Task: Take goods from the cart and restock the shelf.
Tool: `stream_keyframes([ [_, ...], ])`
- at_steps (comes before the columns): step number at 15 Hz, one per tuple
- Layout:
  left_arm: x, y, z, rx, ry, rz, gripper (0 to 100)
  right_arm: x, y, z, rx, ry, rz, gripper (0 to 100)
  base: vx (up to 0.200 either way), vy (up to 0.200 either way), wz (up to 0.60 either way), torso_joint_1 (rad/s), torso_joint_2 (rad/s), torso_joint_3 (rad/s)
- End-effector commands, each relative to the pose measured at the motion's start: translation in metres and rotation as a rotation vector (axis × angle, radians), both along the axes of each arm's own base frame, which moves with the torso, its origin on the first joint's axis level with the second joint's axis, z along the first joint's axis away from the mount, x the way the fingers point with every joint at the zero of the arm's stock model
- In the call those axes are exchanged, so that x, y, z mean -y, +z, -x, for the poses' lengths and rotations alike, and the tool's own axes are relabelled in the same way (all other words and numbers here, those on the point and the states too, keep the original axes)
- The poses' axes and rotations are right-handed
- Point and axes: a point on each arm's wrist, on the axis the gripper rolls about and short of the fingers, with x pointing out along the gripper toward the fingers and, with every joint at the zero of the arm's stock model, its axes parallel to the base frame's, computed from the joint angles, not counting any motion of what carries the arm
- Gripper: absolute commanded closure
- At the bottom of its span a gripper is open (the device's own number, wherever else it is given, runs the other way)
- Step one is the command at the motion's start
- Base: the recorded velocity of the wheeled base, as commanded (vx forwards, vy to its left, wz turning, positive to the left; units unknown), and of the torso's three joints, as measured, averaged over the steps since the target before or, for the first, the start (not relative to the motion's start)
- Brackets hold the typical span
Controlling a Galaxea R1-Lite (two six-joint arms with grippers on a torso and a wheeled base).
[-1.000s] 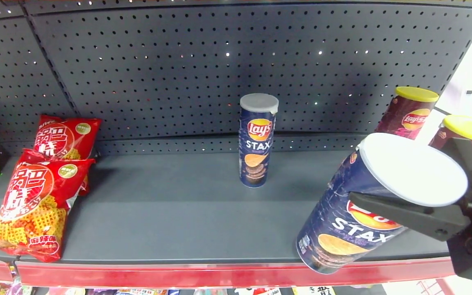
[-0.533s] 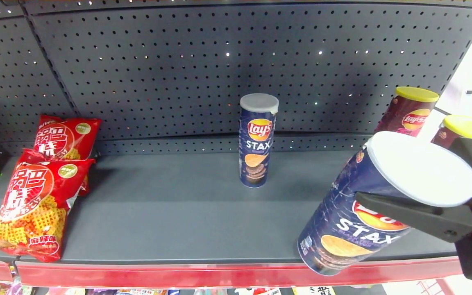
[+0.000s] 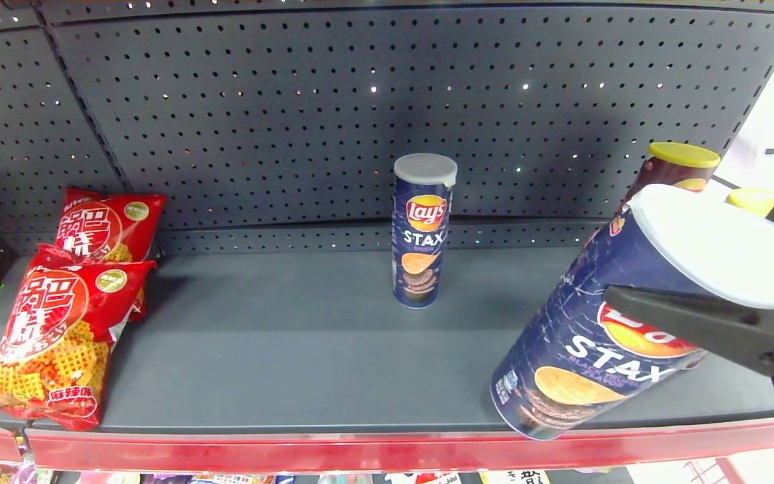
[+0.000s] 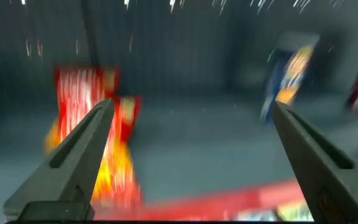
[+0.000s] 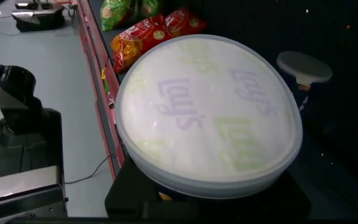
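Right gripper clenched near top of tilted blue chip can, four o'clock on shelf: probably light, stiff, slick, dentable, safest gripped mid-body.

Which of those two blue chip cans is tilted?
The blue can clamped in the right gripper, leaning over the front edge of the shelf. The other blue can stands upright mid-shelf, untouched.

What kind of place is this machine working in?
Probably a shop aisle, or a mock-up of one: a pegboard-backed shelf with a red front edge, red snack bags, a standing chip can and a held chip can.
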Motion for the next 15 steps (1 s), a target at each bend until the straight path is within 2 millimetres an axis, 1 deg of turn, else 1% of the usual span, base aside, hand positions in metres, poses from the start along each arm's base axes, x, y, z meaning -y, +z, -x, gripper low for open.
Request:
stream_keyframes([
  [1, 0.001, 0.063, -0.016, 0.049, -0.03, -0.047, 0, 0.0, 0.003, -0.002, 0.006, -0.008, -0.005, 100, 0.0, 0.0, 0.0, 0.0, 0.0, 0.0],
  [2, 0.002, 0.08, -0.028, 0.036, -0.046, -0.056, 0, 0.0, 0.004, -0.002, 0.01, -0.011, -0.008, 100, 0.0, 0.0, 0.0, 0.0, 0.0, 0.0],
  [3, 0.003, 0.08, -0.045, -0.021, -0.051, -0.057, 0, 0.001, 0.006, -0.002, 0.016, -0.014, -0.013, 100, 0.0, 0.0, 0.0, 0.0, 0.0, 0.0],
  [4, 0.004, 0.079, -0.058, -0.067, -0.065, -0.059, 0, 0.003, 0.006, -0.002, 0.018, -0.02, -0.015, 100, 0.0, 0.0, 0.0, 0.0, 0.0, 0.0],
  [5, 0.006, 0.079, -0.078, -0.122, -0.096, -0.069, 0, 0.003, 0.007, -0.002, 0.021, -0.023, -0.017, 100, 0.0, 0.0, 0.0, 0.0, 0.0, 0.0],
  [7, 0.009, 0.082, -0.115, -0.127, -0.121, -0.081, 0, 0.004, 0.007, -0.002, 0.02, -0.026, -0.018, 100, 0.0, 0.0, 0.0, 0.0, 0.0, 0.0],
  [9, 0.01, 0.08, -0.13, -0.12, -0.123, -0.08, 0, 0.003, 0.008, -0.003, 0.014, -0.029, -0.022, 100, 0.0, 0.0, 0.0, 0.0, 0.0, 0.0],
  [11, 0.011, 0.066, -0.137, -0.179, -0.125, -0.079, 0, 0.003, 0.009, -0.004, 0.015, -0.032, -0.024, 100, 0.0, 0.0, 0.0, 0.0, 0.0, 0.0],
  [13, 0.011, 0.054, -0.14, -0.223, -0.128, -0.081, 0, 0.005, 0.009, -0.008, 0.012, -0.051, -0.024, 100, 0.0, 0.0, 0.0, 0.0, 0.0, 0.0],
  [14, 0.012, 0.049, -0.146, -0.235, -0.129, -0.081, 0, 0.006, 0.01, -0.009, 0.009, -0.057, -0.028, 100, 0.0, 0.0, 0.0, 0.0, 0.0, 0.0],
  [15, 0.013, 0.049, -0.155, -0.234, -0.148, -0.084, 0, 0.007, 0.01, -0.008, 0.001, -0.058, -0.031, 100, 0.0, 0.0, 0.0, 0.0, 0.0, 0.0],
])
